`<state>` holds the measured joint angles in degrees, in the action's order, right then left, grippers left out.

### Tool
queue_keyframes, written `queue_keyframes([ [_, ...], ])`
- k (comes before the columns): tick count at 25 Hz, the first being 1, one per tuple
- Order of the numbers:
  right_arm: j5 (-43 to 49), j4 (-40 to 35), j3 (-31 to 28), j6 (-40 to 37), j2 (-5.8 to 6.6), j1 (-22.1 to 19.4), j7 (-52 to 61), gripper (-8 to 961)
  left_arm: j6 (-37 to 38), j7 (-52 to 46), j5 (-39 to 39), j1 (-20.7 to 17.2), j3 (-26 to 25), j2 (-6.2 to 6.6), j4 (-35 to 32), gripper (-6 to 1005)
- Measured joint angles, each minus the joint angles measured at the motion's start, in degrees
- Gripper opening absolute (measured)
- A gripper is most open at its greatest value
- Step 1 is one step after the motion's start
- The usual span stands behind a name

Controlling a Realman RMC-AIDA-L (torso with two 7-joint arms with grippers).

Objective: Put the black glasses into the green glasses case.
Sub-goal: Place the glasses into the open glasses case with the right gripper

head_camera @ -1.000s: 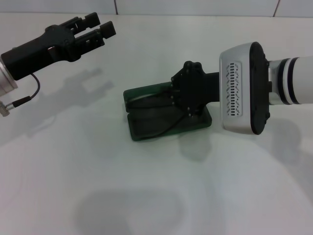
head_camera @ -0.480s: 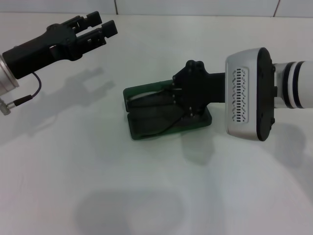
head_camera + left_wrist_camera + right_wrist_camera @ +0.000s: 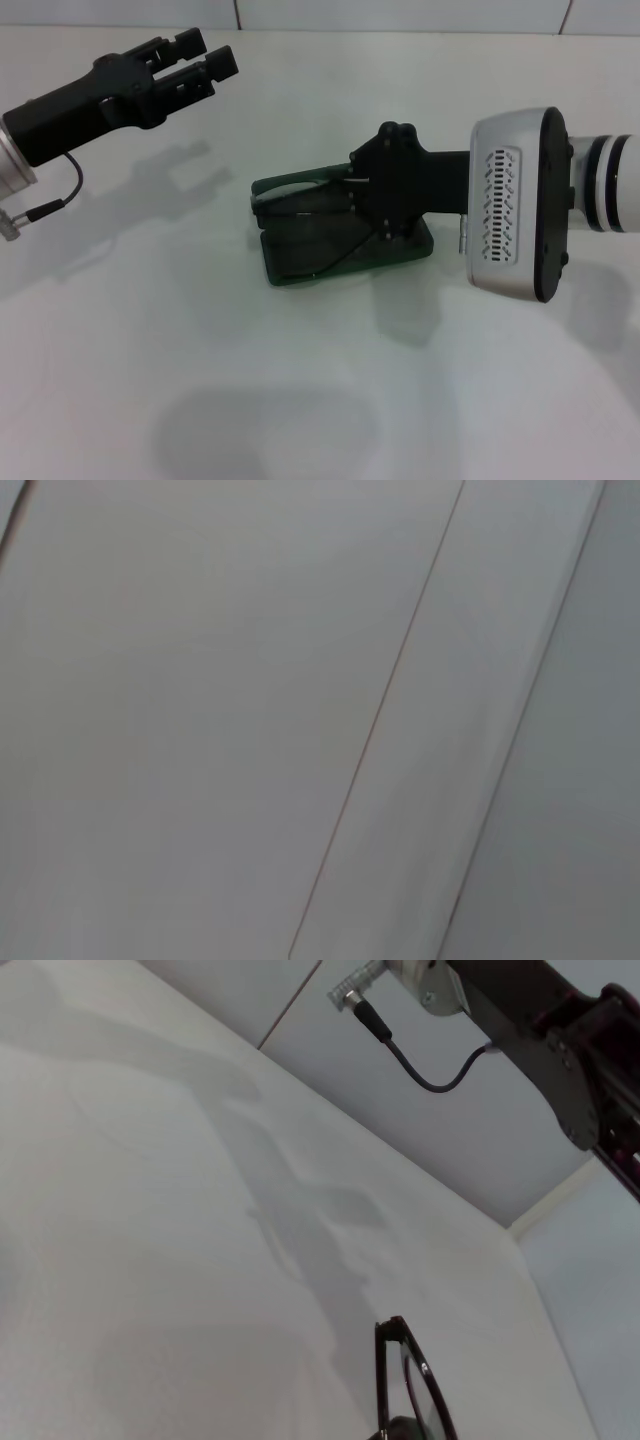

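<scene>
The green glasses case (image 3: 400, 254) lies open on the white table in the head view's middle. The black glasses (image 3: 300, 203) are held above it, their thin frame crossing the lining and one temple arm slanting toward the near edge. In the right wrist view one lens rim of the black glasses (image 3: 409, 1380) shows close by. My right gripper (image 3: 352, 192) hovers over the case's right half, holding the glasses; its black body hides the fingers. My left gripper (image 3: 205, 52) hangs open and holding nothing, high at the far left, well away from the case.
The white table (image 3: 320, 400) stretches out around the case, with a tiled wall behind it. My right arm's bulky white wrist (image 3: 515, 205) sits just right of the case. The left arm (image 3: 545, 1030) and its cable show in the right wrist view.
My right arm has risen a little, its gripper still over the case. The left gripper has hardly moved.
</scene>
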<state>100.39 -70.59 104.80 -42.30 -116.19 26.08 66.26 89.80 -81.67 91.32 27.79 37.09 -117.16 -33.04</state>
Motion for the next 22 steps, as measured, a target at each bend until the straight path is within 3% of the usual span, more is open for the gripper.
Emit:
queue_keyframes([
  [10,0.14,-1.46,1.81,-0.44,0.05,-2.48,-0.42,55,0.15,-0.07,0.04,-0.02,-0.09,-0.04,0.23,709],
  [22,-0.12,-1.70,7.44,9.51,0.00,-4.40,-5.01,55,0.22,-0.77,0.32,-0.25,0.01,0.10,0.26,708],
])
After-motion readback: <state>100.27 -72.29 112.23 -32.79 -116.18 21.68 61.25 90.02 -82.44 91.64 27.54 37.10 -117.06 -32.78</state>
